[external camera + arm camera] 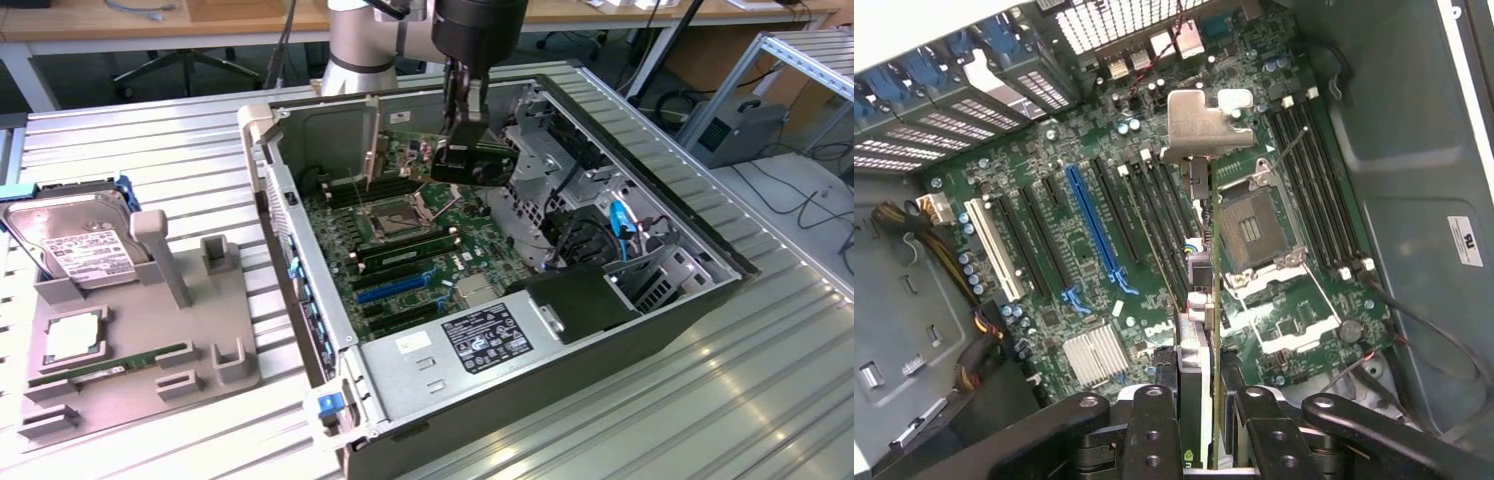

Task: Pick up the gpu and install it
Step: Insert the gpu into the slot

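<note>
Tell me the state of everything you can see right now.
gripper, shut on the gpu.
gpu, held on edge over the motherboard; seating cannot be told.
CPU socket, open and empty.
computer case, side panel off.
hard drive, parked in the holder.
RAM stick, standing in the holder.

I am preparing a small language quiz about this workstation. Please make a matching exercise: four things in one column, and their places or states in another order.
1. gpu
2. hard drive
3. RAM stick
4. blue slot

A. stands on edge in the grey holder
B. empty, on the motherboard
C. clamped in the gripper
D. leans tilted at the exterior view's far left

Pairs: 1-C, 2-D, 3-A, 4-B
</note>
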Controlling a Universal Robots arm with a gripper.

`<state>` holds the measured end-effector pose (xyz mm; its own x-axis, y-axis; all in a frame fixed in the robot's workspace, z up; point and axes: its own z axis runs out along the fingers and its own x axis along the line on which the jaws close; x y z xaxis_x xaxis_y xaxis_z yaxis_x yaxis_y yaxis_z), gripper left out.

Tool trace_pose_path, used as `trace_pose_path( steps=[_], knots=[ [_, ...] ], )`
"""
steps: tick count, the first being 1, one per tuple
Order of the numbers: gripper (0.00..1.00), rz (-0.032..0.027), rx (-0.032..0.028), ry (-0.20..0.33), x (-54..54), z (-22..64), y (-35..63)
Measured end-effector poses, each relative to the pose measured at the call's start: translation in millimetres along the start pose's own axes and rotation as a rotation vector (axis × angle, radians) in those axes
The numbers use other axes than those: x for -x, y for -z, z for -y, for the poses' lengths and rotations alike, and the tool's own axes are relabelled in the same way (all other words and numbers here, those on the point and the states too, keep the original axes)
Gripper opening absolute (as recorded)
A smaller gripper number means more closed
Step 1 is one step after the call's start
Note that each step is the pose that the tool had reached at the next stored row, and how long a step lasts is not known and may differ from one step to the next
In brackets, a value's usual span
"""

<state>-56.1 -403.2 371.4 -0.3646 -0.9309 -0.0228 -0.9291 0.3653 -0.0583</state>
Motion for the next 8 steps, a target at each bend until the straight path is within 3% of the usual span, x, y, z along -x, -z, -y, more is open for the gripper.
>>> trace_pose_path(
  steps=[8],
  knots=[
    [0.27, 0.0011, 0.0004, 0.023, 0.0, 0.0, 0.0]
  ],
)
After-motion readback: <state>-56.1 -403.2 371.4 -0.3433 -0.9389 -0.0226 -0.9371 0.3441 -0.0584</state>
